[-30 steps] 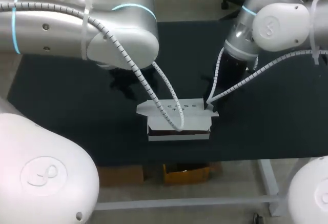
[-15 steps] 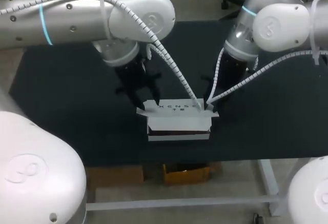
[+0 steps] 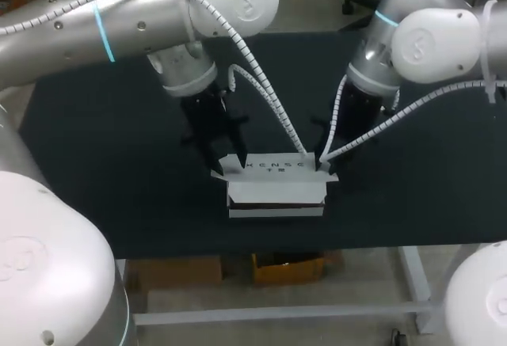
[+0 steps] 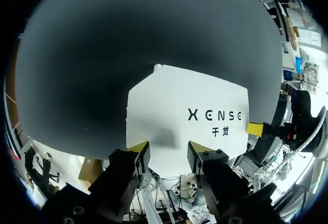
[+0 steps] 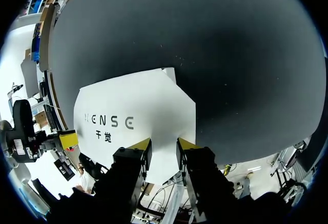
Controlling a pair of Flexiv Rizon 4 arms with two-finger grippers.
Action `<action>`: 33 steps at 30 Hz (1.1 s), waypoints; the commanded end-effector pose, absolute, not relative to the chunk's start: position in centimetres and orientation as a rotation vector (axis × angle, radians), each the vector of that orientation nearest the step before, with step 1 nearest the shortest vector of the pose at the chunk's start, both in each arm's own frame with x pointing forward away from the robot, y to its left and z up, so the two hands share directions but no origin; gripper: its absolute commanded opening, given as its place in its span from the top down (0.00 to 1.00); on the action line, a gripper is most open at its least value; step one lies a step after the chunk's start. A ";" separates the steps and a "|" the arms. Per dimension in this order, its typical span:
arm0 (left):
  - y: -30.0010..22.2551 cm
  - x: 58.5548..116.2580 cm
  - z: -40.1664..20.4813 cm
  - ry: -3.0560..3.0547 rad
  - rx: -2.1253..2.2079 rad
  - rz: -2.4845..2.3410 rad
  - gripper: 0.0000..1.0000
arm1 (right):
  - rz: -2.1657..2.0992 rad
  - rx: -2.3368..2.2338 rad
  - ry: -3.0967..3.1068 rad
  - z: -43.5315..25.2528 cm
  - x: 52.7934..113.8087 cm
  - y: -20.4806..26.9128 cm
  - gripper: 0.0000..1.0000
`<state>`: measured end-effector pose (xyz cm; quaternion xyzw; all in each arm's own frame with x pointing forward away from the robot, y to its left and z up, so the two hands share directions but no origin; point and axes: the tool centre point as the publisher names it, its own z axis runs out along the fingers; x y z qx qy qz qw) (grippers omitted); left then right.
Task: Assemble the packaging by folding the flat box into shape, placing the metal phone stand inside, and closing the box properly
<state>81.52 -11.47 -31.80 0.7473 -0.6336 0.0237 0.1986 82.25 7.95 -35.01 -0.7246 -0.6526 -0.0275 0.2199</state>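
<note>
The black table (image 3: 95, 203) is carrying the white box (image 3: 276, 195) close to its near edge, about the middle. The box is sitting just where it was a second ago. A dark slit is showing along its front below the lid flap (image 3: 273, 165), and small side flaps are sticking out at both ends. What is inside cannot be told. The lid flap is bearing a line of dark lettering with two smaller characters beneath it.

Just behind the box's left end, the left pincer (image 4: 168, 152) is hanging with its fingers well apart. The lid flap is lying under the gap, and nothing is being gripped. A second ago this pincer was hidden beneath the left arm (image 3: 158, 21), which was lying low across the table. The arm has since been swinging back, bringing the pincer into sight. Its ribbed hose (image 3: 265, 96), which was drooping over the box's top, is now trailing only to the flap's rear right corner.

At the box's right rear corner, the right pincer (image 5: 163, 146) is standing over the flap. Its fingers are parted by a narrow gap, with white card showing through and nothing clamped. The right arm (image 3: 428, 41) is keeping the pose it had a second ago. In each wrist view a yellow tip of the other pincer is showing at the flap's far end.
</note>
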 end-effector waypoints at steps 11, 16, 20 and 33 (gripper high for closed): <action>-11.5 81.5 -33.0 -1.732 1.918 -0.097 0.47 | -0.099 -2.014 -1.796 -35.4 81.9 7.7 0.70; -11.6 81.2 -33.1 -1.757 1.934 -0.055 0.44 | -0.116 -2.019 -1.790 -35.6 81.9 7.7 0.70; -11.5 80.9 -33.3 -1.774 1.946 -0.017 0.44 | -0.127 -2.019 -1.787 -35.7 81.9 7.7 0.70; -11.2 80.4 -33.8 -1.828 1.980 0.102 0.42 | -0.147 -2.017 -1.782 -36.0 82.0 7.7 0.71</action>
